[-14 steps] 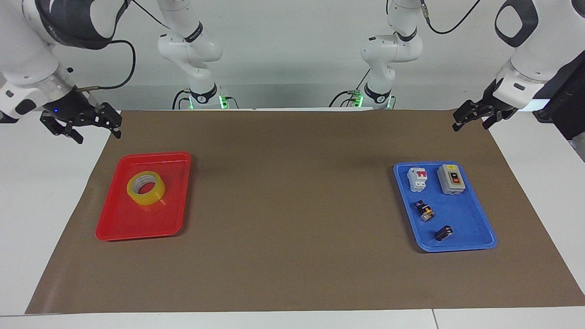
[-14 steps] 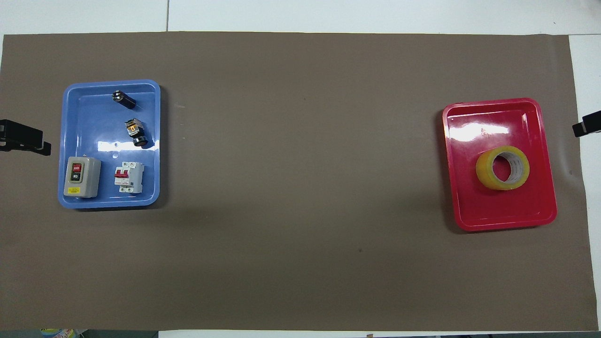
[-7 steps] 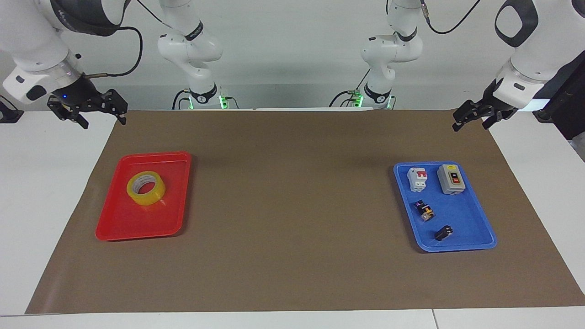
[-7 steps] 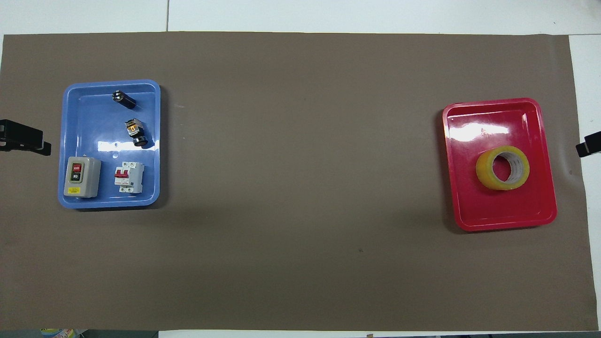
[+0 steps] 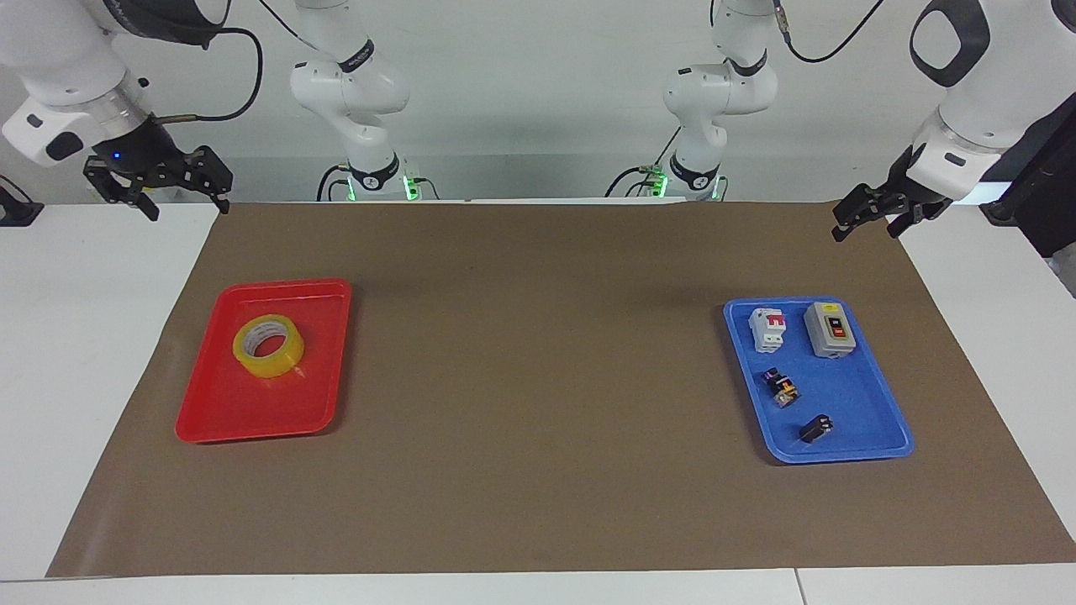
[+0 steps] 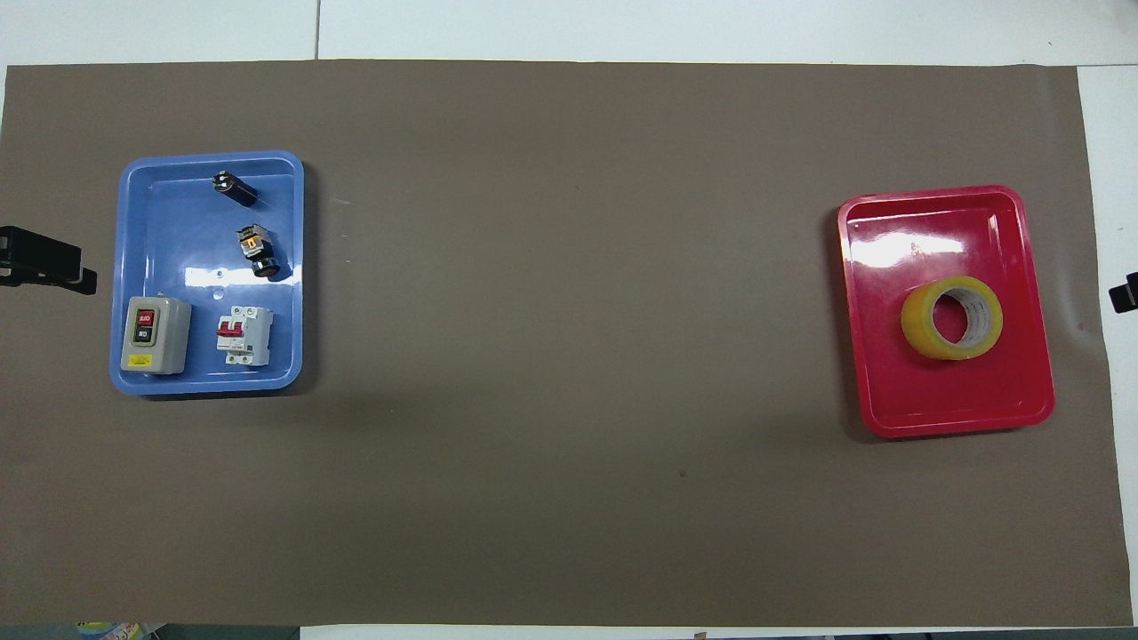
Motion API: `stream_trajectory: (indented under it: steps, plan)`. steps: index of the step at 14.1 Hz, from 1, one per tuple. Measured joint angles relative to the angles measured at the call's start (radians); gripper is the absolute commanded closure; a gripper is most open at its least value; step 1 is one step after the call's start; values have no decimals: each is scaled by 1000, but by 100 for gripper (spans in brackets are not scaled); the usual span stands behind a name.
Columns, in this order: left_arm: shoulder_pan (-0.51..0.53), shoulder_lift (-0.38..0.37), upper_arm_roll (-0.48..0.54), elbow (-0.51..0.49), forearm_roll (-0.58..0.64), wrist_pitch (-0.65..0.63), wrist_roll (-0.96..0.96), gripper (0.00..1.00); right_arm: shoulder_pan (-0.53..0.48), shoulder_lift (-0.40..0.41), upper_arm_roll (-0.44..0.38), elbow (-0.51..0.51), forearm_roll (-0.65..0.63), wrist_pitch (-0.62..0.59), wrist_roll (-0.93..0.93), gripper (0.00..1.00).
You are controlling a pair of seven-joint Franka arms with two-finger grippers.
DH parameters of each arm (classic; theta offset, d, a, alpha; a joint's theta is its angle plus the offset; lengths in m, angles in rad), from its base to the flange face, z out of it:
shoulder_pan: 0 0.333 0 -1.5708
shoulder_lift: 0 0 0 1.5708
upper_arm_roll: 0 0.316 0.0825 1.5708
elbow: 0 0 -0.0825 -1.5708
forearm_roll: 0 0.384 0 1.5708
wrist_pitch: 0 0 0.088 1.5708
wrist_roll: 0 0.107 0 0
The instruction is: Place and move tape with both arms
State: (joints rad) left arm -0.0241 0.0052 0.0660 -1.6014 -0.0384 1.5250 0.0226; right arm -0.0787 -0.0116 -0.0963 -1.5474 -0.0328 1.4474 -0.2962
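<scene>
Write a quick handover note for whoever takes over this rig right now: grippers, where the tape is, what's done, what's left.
Right gripper: open, holding nothing, up in the air over the table edge at the right arm's end, clear of the red tray.
Left gripper: open, holding nothing, waiting over the mat corner at the left arm's end.
Tape: lying flat in the red tray, untouched by either gripper.
Blue tray: holds switches and small connectors, no tape.
Done: the tape sits in a tray.
Left: no further step can be read from this view.

A yellow tape roll lies flat in a red tray on the desk. Both claws hang open above the desk's corners, right claw and left claw.
</scene>
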Motion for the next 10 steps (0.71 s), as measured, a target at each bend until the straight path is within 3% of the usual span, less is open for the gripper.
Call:
stream_trajectory:
  steps: [10]
  plan:
    - [0, 0, 0, 0, 0, 0, 0, 0, -2, 6, 15, 4, 0, 21, 63, 0]
